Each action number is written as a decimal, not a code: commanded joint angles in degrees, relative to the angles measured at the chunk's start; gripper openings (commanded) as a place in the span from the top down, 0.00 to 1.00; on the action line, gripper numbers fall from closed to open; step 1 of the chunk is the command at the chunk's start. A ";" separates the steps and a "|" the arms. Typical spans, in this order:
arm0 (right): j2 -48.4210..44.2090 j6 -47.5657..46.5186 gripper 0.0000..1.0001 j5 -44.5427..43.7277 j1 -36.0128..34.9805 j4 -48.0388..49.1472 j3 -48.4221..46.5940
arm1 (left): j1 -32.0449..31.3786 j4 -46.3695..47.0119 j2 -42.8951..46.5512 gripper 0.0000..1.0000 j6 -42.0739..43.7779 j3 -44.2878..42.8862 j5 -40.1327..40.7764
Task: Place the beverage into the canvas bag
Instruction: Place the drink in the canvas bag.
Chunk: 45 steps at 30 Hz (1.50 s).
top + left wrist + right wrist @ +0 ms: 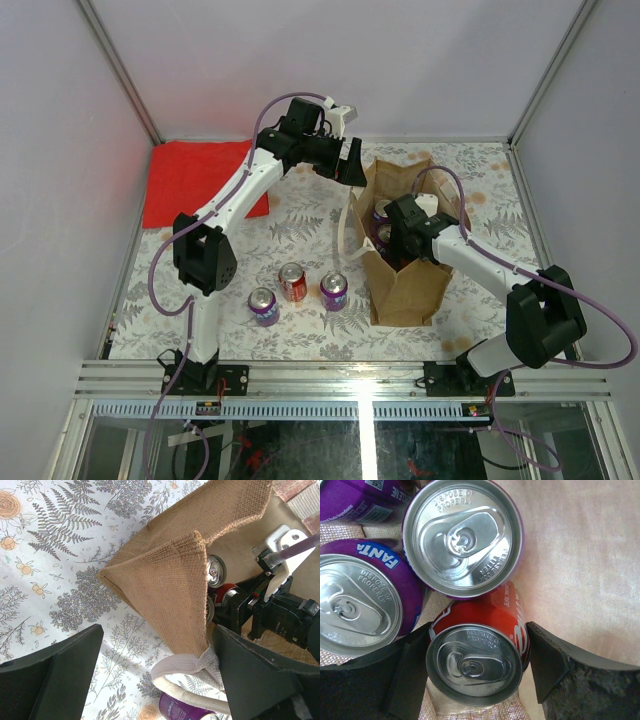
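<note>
Right gripper point(477, 665), down inside the canvas bag point(405, 290), stands spread around a red can point(475, 655), apparently just released; next it should close again.

Red cloth point(196, 180) far-left on floral tablecloth point(300, 215).

Top external looks down from behind; both wrist views face downward, close, sharing the canvas bag point(170, 575) interior.

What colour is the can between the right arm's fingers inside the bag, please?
Red, with a silver top; the right wrist view shows it best.
</note>
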<state>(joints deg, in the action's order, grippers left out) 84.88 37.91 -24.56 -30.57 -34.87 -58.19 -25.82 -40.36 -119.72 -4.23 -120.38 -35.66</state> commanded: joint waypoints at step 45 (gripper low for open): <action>-5.76 -4.98 0.76 -7.99 1.30 7.11 0.93 | 0.83 1.95 -0.25 0.10 -0.95 0.28 -1.84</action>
<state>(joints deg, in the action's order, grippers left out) 80.99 34.20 -26.39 -29.50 -30.39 -55.07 -25.80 -40.34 -119.74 -4.32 -120.38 -36.07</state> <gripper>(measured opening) 0.730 0.901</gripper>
